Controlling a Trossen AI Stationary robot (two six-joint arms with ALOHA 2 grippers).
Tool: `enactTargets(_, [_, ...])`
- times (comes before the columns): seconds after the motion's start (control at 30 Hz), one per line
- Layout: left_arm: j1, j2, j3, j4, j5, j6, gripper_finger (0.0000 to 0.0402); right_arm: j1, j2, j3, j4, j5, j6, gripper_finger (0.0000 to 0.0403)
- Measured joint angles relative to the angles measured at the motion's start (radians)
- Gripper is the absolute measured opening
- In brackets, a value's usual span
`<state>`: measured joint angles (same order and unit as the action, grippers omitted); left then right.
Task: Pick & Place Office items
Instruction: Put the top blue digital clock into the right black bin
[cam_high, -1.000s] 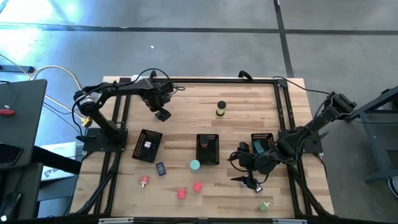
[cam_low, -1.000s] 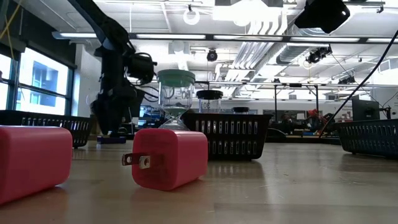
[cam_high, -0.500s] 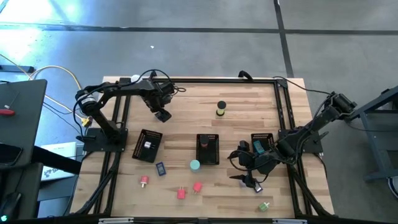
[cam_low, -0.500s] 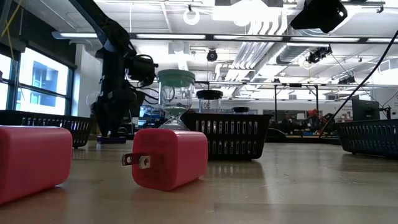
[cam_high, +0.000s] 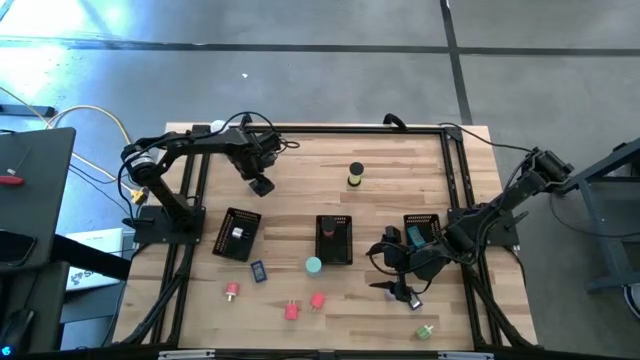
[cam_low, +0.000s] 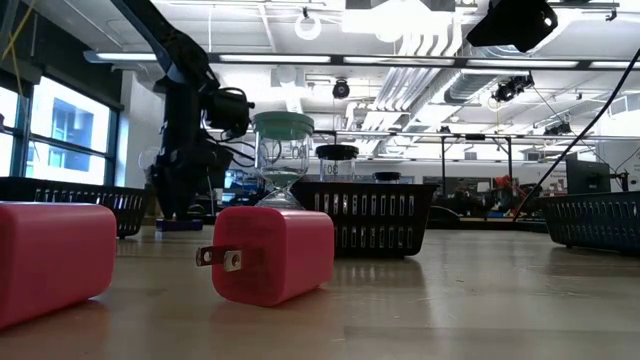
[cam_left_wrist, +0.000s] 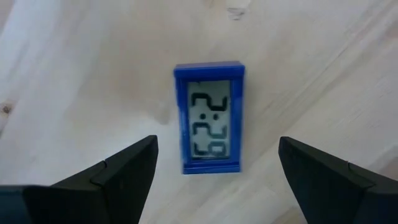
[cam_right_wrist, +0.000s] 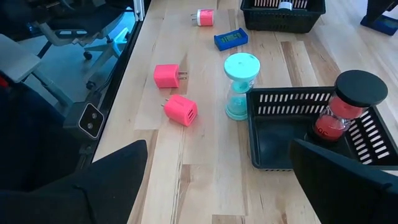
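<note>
Grey concrete floor (cam_high: 300, 60); ceiling strip lights (cam_low: 300, 57); windows (cam_low: 60, 130)

The high view looks straight down on the whole table (cam_high: 300, 170) from far above. The low view sits at table-top height, very near a pink plug (cam_low: 270, 252), facing level across into the room. The left wrist view looks down close on a small blue clock (cam_left_wrist: 209, 117). The right wrist view looks across the table and shares the pink plug (cam_right_wrist: 181, 110) and the teal hourglass (cam_right_wrist: 240, 85) with the low view.
</note>
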<state>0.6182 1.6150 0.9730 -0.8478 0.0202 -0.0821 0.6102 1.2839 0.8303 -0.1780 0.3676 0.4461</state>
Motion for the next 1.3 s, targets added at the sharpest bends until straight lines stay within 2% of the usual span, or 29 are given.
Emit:
enactTargets(0.6, [-0.046,0.004,-0.01,0.012,-0.038,-0.102,0.0326,0.0,0.0,0.0,-0.003,0.0,0.0,0.038])
enactTargets(1.3, [-0.043,0.004,-0.078,0.098,-0.016,-0.102,0.0326,0.0,0.0,0.0,-0.003,0.0,0.001,0.038])
